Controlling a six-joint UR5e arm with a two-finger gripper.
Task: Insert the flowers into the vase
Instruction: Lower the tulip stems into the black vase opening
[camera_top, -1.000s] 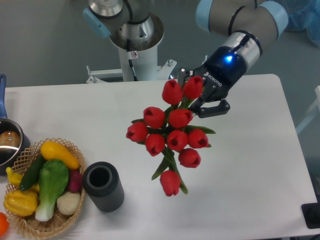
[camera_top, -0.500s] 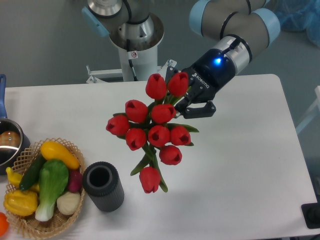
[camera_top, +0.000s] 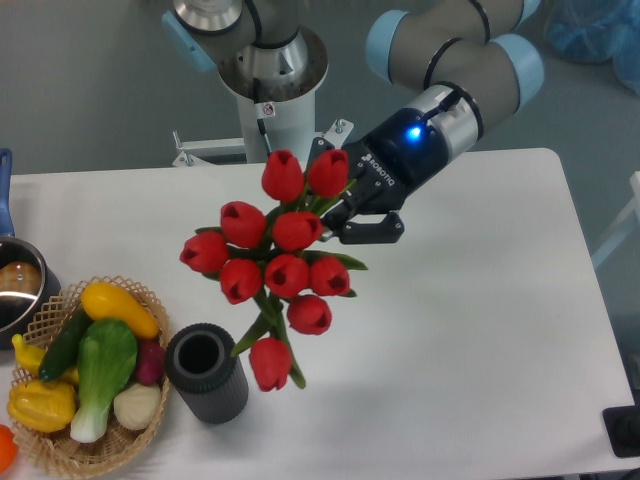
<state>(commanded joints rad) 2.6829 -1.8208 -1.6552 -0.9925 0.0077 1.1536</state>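
Note:
A bunch of red tulips, the flowers (camera_top: 270, 262), hangs in the air above the table with its heads toward the camera and green leaves below. My gripper (camera_top: 345, 208) is shut on the stems behind the top heads; the stems themselves are mostly hidden by the blooms. The vase (camera_top: 207, 372), a short dark grey ribbed cylinder with an open round mouth, stands upright at the front left of the table. The lowest tulip head sits just right of the vase's mouth in the picture, held above the table.
A wicker basket (camera_top: 60, 448) with yellow, green and white vegetables touches the vase's left side. A metal pot (camera_top: 17, 285) with a blue handle is at the left edge. The robot's base (camera_top: 270, 70) stands behind the white table (camera_top: 480, 330).
My gripper has carried the flowers to the left, toward the vase, by roughly 70 pixels over the second. The vase and basket have not moved.

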